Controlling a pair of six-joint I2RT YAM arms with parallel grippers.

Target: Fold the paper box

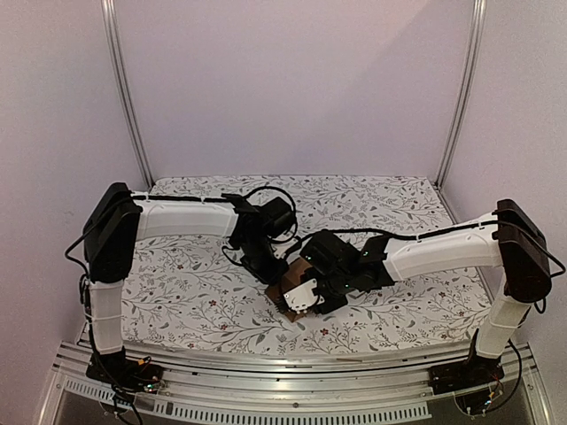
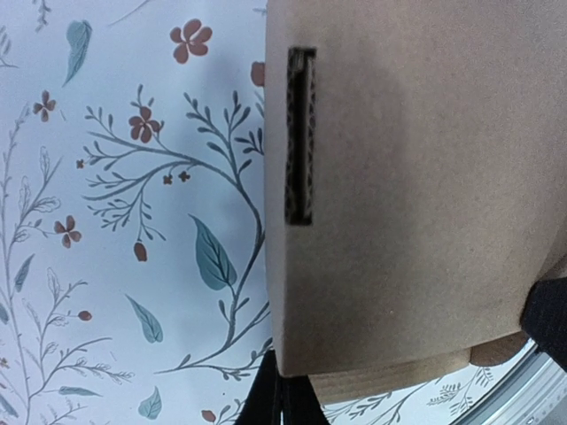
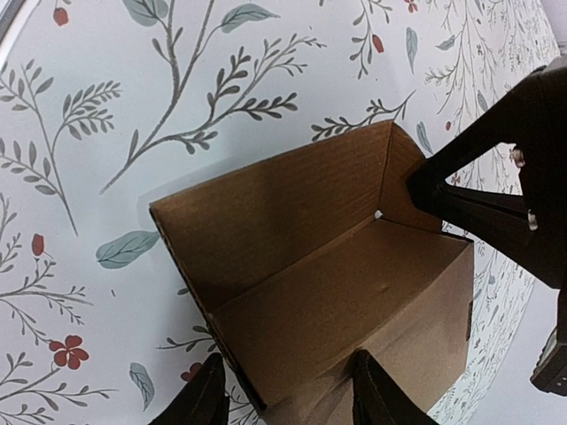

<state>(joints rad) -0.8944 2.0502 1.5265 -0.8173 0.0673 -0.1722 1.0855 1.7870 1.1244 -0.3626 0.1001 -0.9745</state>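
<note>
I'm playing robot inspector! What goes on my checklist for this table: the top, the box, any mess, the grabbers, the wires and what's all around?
Surface: floral tablecloth, lying flat over the table.
Job's things: paper box, brown corrugated cardboard, partly folded, walls up, top open, a slit in one panel.
Clutter: nothing seen.
Grippers: left gripper shut, seemingly pinching the box's end wall; right gripper open, its fingers either side of the box's near corner.
Cables: black cables loop beside the left wrist.
Surroundings: plain pale walls, metal posts, a metal rail at the near edge.
</note>
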